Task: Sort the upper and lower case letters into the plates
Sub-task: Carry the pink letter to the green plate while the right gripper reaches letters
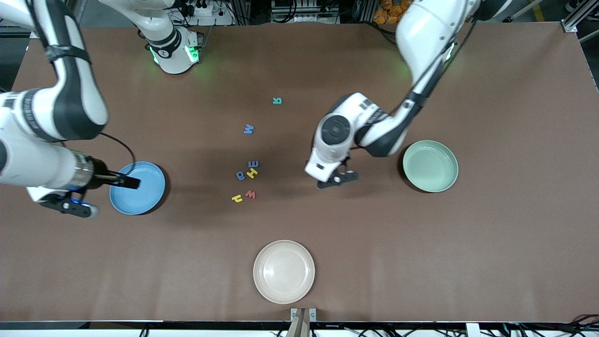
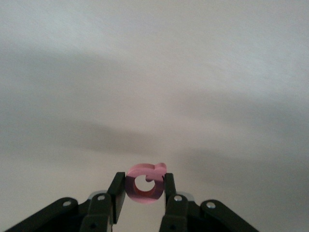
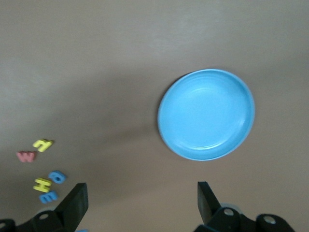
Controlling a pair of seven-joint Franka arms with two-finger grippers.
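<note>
My left gripper (image 2: 144,191) is shut on a small pink foam letter (image 2: 143,171) and holds it above bare table, between the letter cluster and the mint green plate (image 1: 430,166). In the front view the left hand (image 1: 329,172) hides the letter. My right gripper (image 3: 140,203) is open and empty, over the rim of the sky blue plate (image 1: 137,187) at the right arm's end. Loose letters lie mid-table: teal (image 1: 277,100), blue (image 1: 248,129), blue E (image 1: 253,164), yellow H (image 1: 252,173), blue (image 1: 240,175), red (image 1: 251,194), yellow (image 1: 237,198). Both plates are empty.
A cream-white plate (image 1: 283,271) sits empty near the table's front edge, nearer the front camera than the letters. The right wrist view shows the blue plate (image 3: 206,115) and part of the letter cluster (image 3: 42,166). The arms' bases stand along the table's back edge.
</note>
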